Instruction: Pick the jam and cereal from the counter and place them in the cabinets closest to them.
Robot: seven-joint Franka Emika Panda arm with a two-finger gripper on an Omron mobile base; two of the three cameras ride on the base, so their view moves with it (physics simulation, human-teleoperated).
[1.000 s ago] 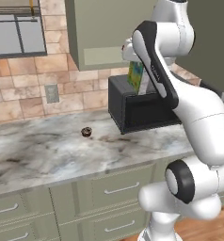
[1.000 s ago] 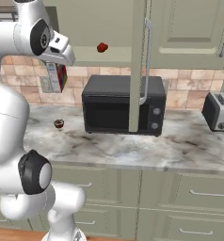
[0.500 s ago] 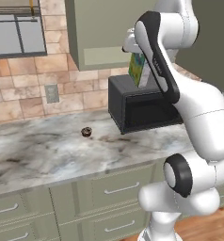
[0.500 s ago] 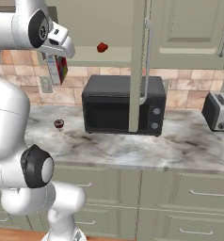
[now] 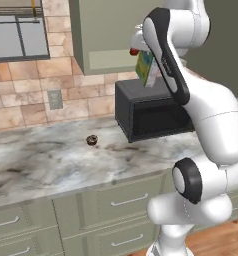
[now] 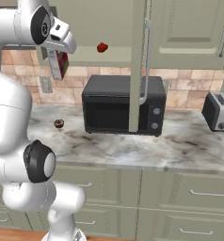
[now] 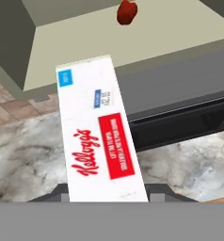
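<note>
Your jaws are pinching the cereal (image 7: pixel 100 136), held high above the table (image 5: pixel 46 165) beside the microwave (image 6: pixel 121 104), just below the open cabinets (image 6: pixel 109 28). The jam (image 6: pixel 102 47) shows at the cabinet's lower edge; a doughnut (image 5: pixel 92 140) lies on the table.

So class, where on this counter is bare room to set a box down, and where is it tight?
Bare marble counter left of the doughnut, and between microwave and toaster. Tight under the open cabinet door fronting the microwave.
</note>
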